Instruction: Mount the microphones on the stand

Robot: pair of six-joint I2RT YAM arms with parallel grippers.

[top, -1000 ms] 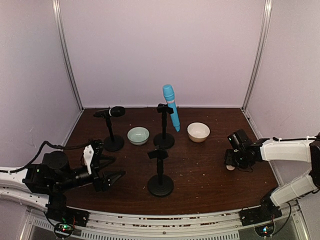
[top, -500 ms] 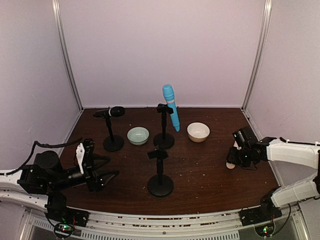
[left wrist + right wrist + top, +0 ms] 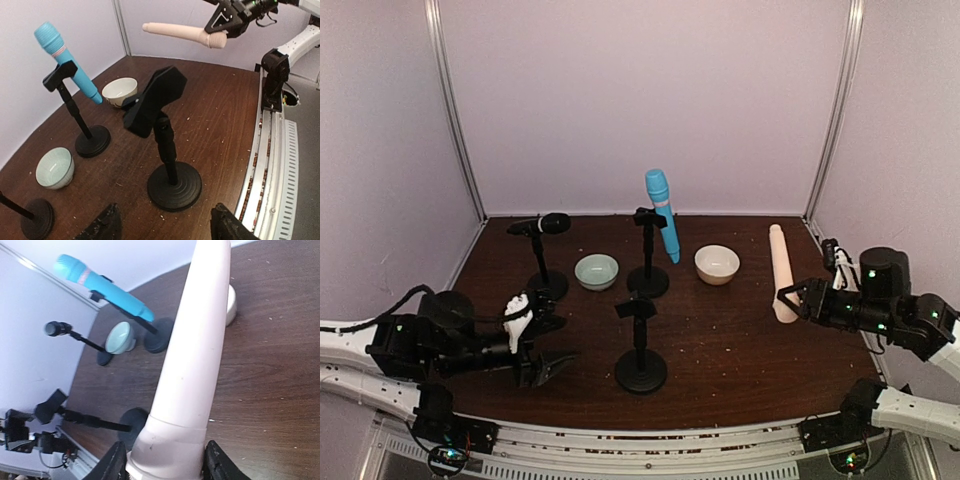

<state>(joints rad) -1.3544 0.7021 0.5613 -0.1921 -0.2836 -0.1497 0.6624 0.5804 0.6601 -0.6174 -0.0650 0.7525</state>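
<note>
1. Half a second ago the right gripper (image 3: 792,300) sat low over the table's right side, with only a stub of the cream microphone (image 3: 781,272) showing beneath it. Now that arm is drawn back toward the near right corner and the microphone is up in the air, clear of the table.
2. The right gripper's fingers are clamped on the microphone's thicker end. Its slimmer end points away toward the back wall.
3. The left gripper (image 3: 552,345) has shifted a little to the right, toward the front stand (image 3: 640,345). Its two fingers are spread apart with nothing between them, and in the left wrist view they sit low, near the stand's round base.
4. The other things have not moved.
   - The blue microphone (image 3: 662,213) sits tilted, head up, in the clip of the rear stand (image 3: 647,250).
   - The black microphone (image 3: 548,223) lies roughly level in the clip of the left stand (image 3: 542,265).
5. A pale green bowl (image 3: 596,270) stands between the left and rear stands. A white bowl (image 3: 717,263) stands to the right of the rear stand.
6. The table (image 3: 740,350) is dark brown wood grain, dotted with small pale specks.
7. Plain pale lilac walls (image 3: 640,90) close in the back and both sides, with thin metal posts (image 3: 455,110) at the rear corners.
8. A ribbed metal rail (image 3: 650,445) runs along the near edge, carrying both arm bases.
</note>
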